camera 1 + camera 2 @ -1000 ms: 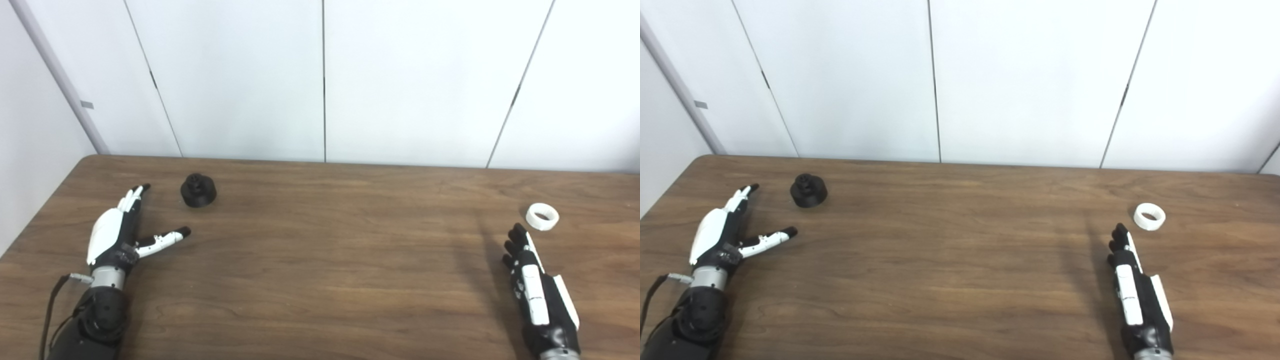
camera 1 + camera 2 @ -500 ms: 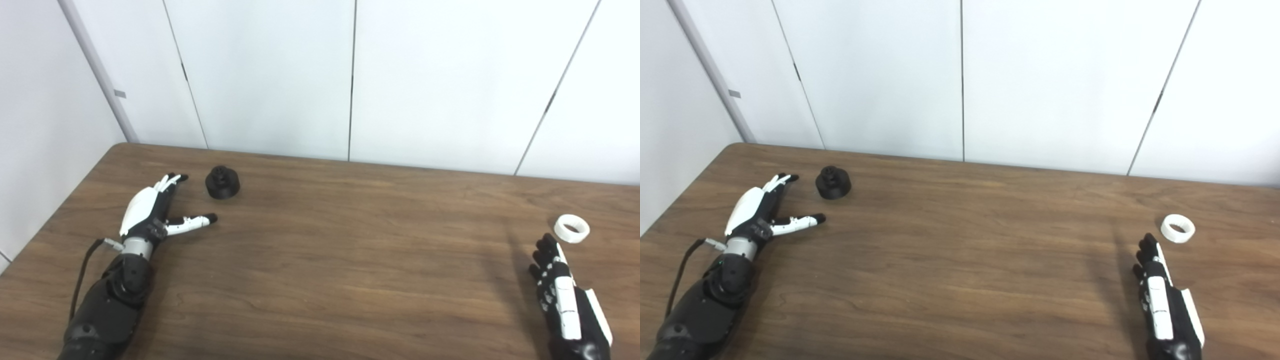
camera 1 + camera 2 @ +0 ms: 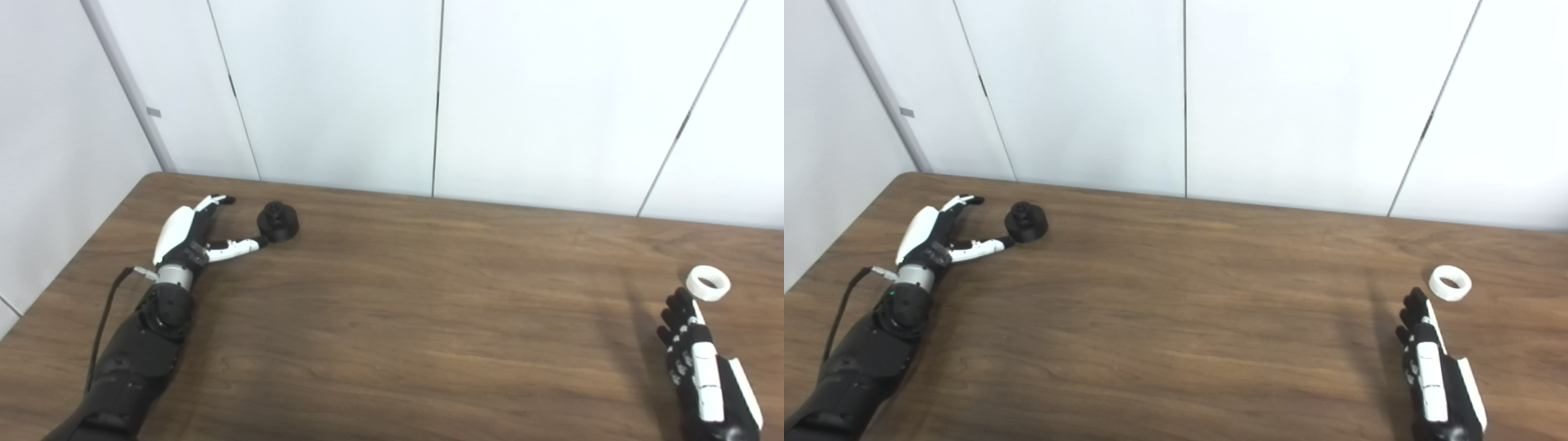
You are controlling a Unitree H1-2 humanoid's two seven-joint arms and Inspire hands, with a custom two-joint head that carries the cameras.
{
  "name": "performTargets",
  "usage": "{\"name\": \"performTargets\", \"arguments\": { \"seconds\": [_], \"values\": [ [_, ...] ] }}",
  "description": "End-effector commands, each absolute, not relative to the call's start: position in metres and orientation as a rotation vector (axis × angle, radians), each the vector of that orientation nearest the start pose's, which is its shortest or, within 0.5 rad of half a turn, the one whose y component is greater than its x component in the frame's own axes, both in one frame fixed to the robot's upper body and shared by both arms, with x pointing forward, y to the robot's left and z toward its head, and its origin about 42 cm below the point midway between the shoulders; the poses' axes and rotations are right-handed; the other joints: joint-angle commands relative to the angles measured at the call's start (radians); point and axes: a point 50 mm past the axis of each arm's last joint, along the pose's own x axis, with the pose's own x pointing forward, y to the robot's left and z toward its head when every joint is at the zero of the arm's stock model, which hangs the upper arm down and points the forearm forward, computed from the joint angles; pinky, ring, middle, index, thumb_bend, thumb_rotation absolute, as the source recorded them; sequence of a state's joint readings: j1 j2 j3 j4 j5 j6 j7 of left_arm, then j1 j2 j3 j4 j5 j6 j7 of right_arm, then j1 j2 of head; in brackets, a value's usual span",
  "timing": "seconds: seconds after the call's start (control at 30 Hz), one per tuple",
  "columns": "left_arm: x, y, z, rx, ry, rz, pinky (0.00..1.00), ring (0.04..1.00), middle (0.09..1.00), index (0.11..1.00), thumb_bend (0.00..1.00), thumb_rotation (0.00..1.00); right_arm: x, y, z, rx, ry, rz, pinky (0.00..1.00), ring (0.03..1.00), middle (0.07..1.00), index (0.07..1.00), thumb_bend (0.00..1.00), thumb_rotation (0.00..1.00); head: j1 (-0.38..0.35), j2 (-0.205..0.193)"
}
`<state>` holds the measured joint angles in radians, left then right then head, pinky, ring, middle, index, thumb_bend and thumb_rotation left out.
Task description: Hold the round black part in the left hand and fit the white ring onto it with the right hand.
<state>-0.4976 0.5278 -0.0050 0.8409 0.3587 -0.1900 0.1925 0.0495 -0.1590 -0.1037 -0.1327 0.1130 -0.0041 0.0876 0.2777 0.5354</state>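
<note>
1. Clearly, the round black part [image 3: 278, 221] sits on the far-left area of the wooden tabletop [image 3: 404, 318], near the back edge, flat on its wide base with a smaller knob on top; no writing or label can be read on it.
2. Just beside it, the left robot hand [image 3: 191, 233] lies low over the tabletop, released and grasping nothing. Its thumb tip reaches the near-left side of the black part, and whether it touches cannot be told. Its fingers [image 3: 211, 202] stretch toward the back edge, left of the part and apart from it.
3. Far across the tabletop, the white ring [image 3: 708, 283] lies flat near the right edge, its hole facing up; no marking is legible on it.
4. Near the ring, the right robot hand [image 3: 1434, 372] rests with its thumb side up, its white back facing right and its fingertips [image 3: 1413, 303] pointing at the ring, close to it but not touching. It holds nothing. Its fingers look nearly straight and close together, though its palm side is partly hidden.
5. Both forearms are cut off by the bottom edge of the views, and a thin cable [image 3: 109, 306] runs along the left wrist.
6. Behind the tabletop stand plain white wall panels [image 3: 343, 92] with dark seams. A small grey tag [image 3: 154, 113] sits on a grey strip at the left, too small to read.
</note>
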Motion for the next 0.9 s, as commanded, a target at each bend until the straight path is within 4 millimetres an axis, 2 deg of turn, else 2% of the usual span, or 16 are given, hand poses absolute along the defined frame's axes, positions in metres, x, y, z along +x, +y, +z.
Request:
{"name": "performTargets", "arguments": {
  "seconds": [0.0, 0.33, 0.6, 0.87],
  "values": [
    [0.423, 0.438, 0.129, 0.861, 0.112, 0.225, 0.95, 0.966, 0.950, 0.848, 0.97, 0.43, 0.267, -0.289, 0.147, -0.060, -0.173, -0.003, 1.00, 1.000, 1.000, 1.000, 0.32, 1.00, 0.000, 0.003],
    [0.433, 0.428, 0.123, 0.882, 0.130, 0.166, 0.98, 0.964, 0.939, 0.845, 0.97, 0.43, 0.263, -0.286, 0.160, -0.077, -0.177, -0.018, 1.00, 1.000, 1.000, 1.000, 0.30, 1.00, -0.014, 0.027],
    [0.433, 0.425, 0.120, 0.914, 0.141, 0.127, 0.95, 0.954, 0.939, 0.845, 0.98, 0.44, 0.262, -0.282, 0.165, -0.082, -0.183, -0.017, 1.00, 1.000, 1.000, 1.000, 0.30, 1.00, -0.014, 0.027],
    [0.435, 0.423, 0.119, 0.933, 0.149, 0.103, 0.98, 0.959, 0.938, 0.838, 0.98, 0.43, 0.259, -0.280, 0.169, -0.070, -0.182, -0.021, 1.00, 1.000, 1.000, 1.000, 0.30, 1.00, -0.007, 0.025]
  ]
}}
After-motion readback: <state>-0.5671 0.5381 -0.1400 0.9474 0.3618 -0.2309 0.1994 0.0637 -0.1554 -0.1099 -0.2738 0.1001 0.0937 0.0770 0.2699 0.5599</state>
